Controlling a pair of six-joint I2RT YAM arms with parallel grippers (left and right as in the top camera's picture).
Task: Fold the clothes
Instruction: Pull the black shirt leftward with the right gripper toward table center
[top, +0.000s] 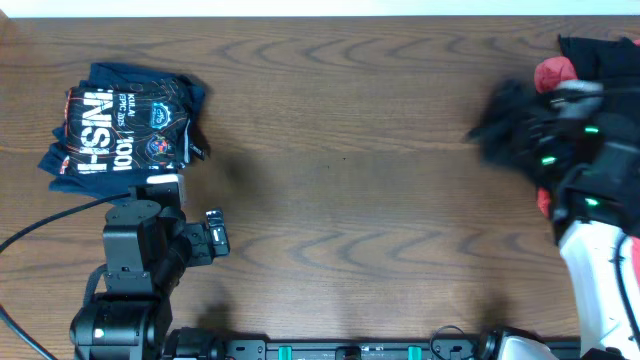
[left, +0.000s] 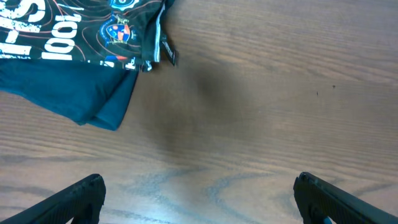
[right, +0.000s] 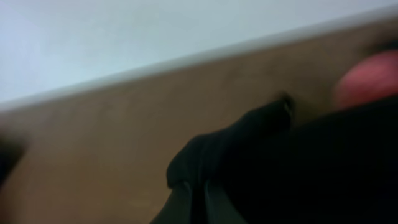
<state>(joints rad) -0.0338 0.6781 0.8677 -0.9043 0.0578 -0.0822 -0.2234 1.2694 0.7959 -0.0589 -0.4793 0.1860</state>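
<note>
The navy printed shirt (top: 125, 128) lies folded at the table's (top: 360, 170) far left, white lettering and coloured badges facing up. The left gripper (left: 199, 188) hovers just beside it with its fingers spread wide. At the far right, the right gripper (top: 535, 125) is pressed closed on bunched fabric of the black T-shirt (right: 298, 168), which appears blurred. A coral-red garment (top: 553, 73) lies touching it.
</note>
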